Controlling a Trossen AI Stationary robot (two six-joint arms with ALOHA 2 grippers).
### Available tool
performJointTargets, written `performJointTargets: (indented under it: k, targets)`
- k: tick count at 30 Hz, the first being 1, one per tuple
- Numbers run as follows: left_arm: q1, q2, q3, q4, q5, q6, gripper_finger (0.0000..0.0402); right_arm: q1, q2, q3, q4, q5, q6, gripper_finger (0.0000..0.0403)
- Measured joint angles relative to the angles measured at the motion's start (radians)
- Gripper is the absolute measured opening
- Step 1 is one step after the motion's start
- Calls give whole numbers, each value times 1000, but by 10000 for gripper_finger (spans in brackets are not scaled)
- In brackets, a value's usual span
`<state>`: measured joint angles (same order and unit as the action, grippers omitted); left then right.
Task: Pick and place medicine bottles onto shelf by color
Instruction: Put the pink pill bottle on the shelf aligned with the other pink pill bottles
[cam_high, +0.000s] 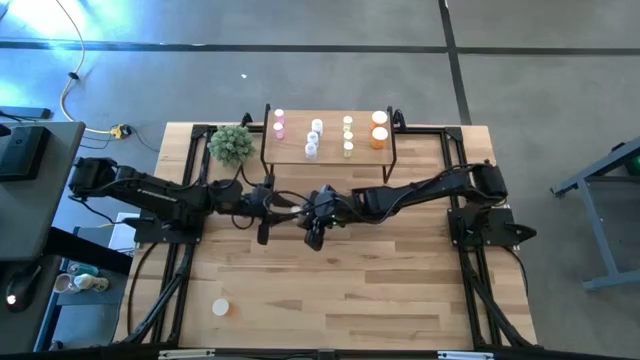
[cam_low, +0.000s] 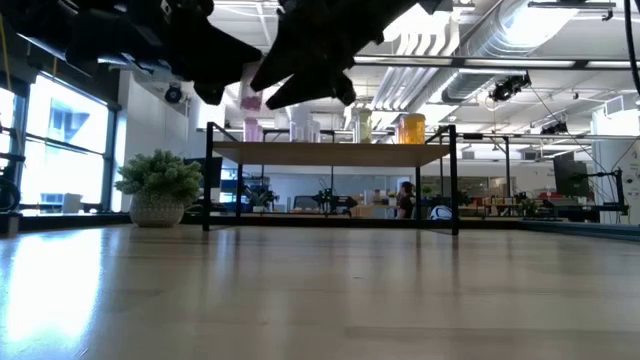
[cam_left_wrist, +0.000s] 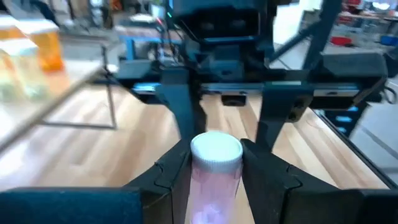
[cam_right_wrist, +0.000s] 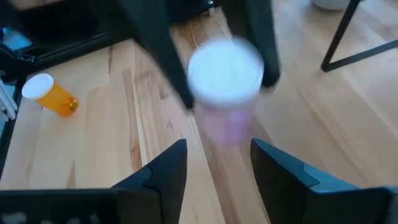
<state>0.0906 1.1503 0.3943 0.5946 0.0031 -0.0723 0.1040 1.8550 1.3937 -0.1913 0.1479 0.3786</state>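
Observation:
My two grippers meet above the middle of the table. My left gripper (cam_left_wrist: 217, 177) is shut on a pink medicine bottle (cam_left_wrist: 214, 180) with a white cap. My right gripper (cam_right_wrist: 217, 165) stands open just short of the bottle (cam_right_wrist: 225, 93), nothing between its fingers. In the left wrist view its two fingers (cam_left_wrist: 185, 115) stand apart beyond the cap. The shelf (cam_high: 330, 152) at the far edge carries pink (cam_high: 279, 124), whitish (cam_high: 314, 138), yellow-green (cam_high: 348, 136) and orange (cam_high: 380, 131) bottles in separate rows. One orange bottle (cam_high: 221, 308) stands upright on the table, near left. My left gripper pinches the pink bottle's body (cam_left_wrist: 211, 193) just below the white cap (cam_left_wrist: 216, 151), between its two fingers (cam_left_wrist: 169, 177). The fingers come about level from the table's left. The bottle is lifted clear of the table, cap uppermost.
A small potted plant (cam_high: 231, 144) stands beside the shelf's left end. The shelf's thin black legs (cam_low: 209, 180) rise from the far part of the tabletop. Bare wood stretches across the near half of the table (cam_high: 360, 300).

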Motion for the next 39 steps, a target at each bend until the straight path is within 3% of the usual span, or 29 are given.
performJointTargets:
  k: [9, 15, 19, 25, 39]
  targets:
    - [36, -136, 0, 0, -218, 88, 115, 0, -114, 0, -104, 26, -90, 169]
    - [147, -234, 0, 4, -381, 106, 115, 0, -183, 0, -127, 86, -142, 169]
    - [245, -224, 0, 3, -475, 104, 115, 0, -212, 0, -130, 118, -176, 169]
    - [348, -124, 0, 26, -487, -20, 115, 0, -220, 0, -130, 196, -178, 169]
    - [380, 27, 0, 109, -487, -14, 115, 0, -220, 0, -130, 215, -178, 169]
